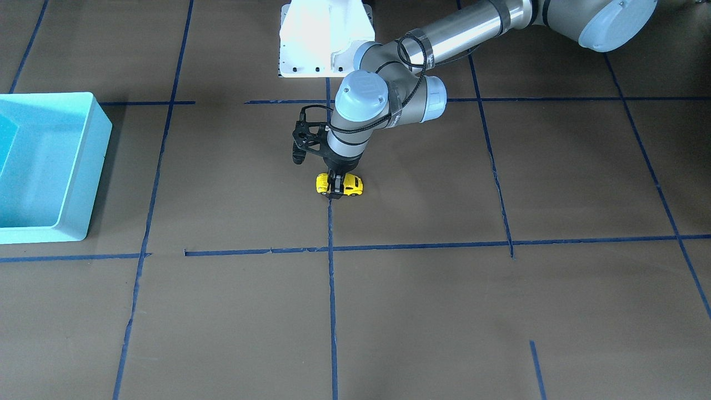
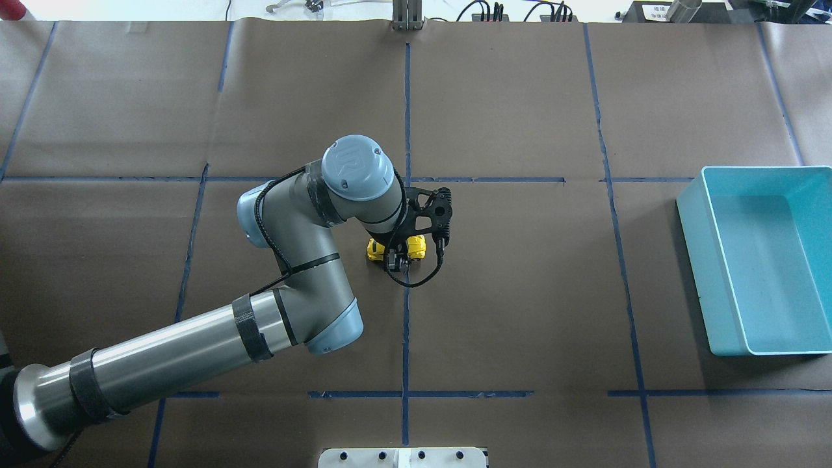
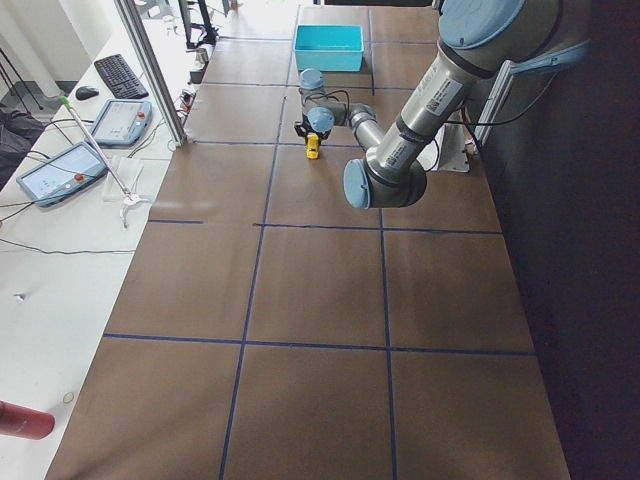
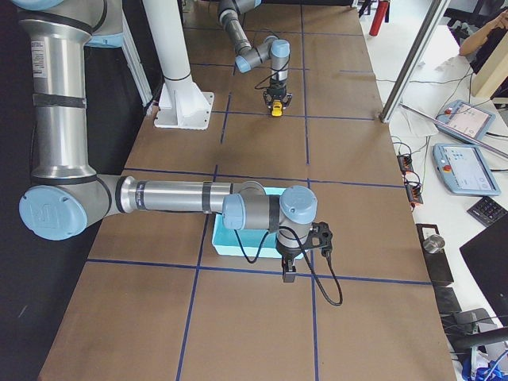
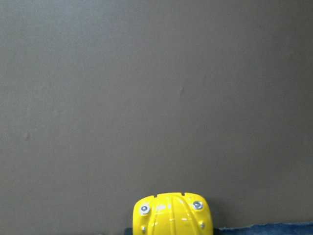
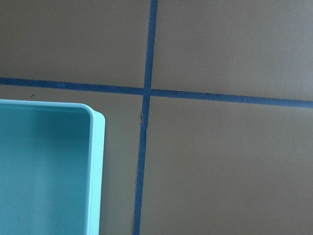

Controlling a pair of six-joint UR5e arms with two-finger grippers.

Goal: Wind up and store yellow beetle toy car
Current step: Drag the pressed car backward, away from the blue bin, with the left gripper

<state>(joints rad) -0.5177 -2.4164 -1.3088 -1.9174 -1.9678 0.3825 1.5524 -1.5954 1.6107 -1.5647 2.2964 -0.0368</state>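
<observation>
Tiny glossy yellow beetle toy car (image 1: 351, 184), dark windows; upright on its wheels; mid table (image 2: 520, 97); lengthwise nine-to-three o'clock from overhead.

We see bare tabletop (image 2: 520, 292) stretching from the yellow beetle toy car (image 2: 416, 246) to the light blue bin (image 2: 767, 260), which sit well apart. The left arm (image 2: 292, 260) crowds one side of the car, and the left claw (image 2: 398, 257) straddles it from above.

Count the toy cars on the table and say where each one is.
1. The yellow beetle toy car sits on a blue tape line near the table's middle, between the fingers of the left gripper. None shows in the light blue bin.
</observation>
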